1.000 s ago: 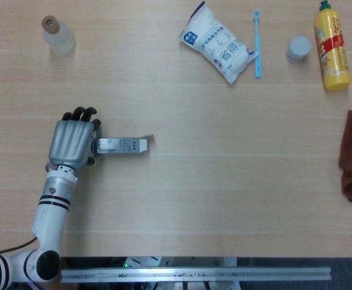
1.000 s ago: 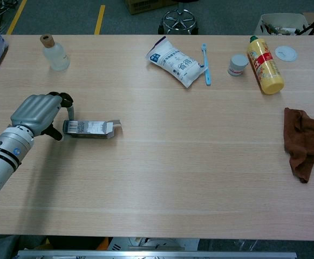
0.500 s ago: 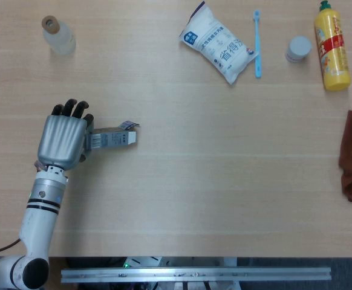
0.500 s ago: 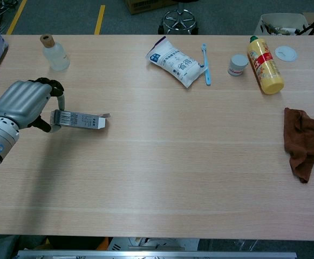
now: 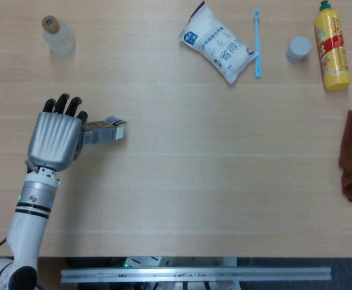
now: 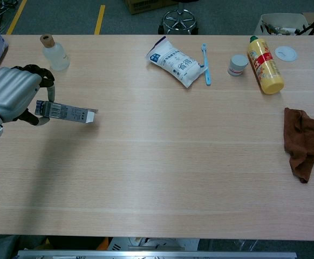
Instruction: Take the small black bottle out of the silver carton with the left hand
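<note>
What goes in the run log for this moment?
left hand: holds silver carton off table | small black bottle: not visible | right hand: not in view

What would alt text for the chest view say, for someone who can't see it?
The robot's left hand holds a silver carton by one end above a wooden table. Along the far edge lie a clear bottle, white pouch, blue toothbrush and yellow bottle.

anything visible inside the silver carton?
No. The left hand holds the carton by one end; its far flap end looks open, but neither view sees inside. No black bottle shows; the walls would cover one.
</note>
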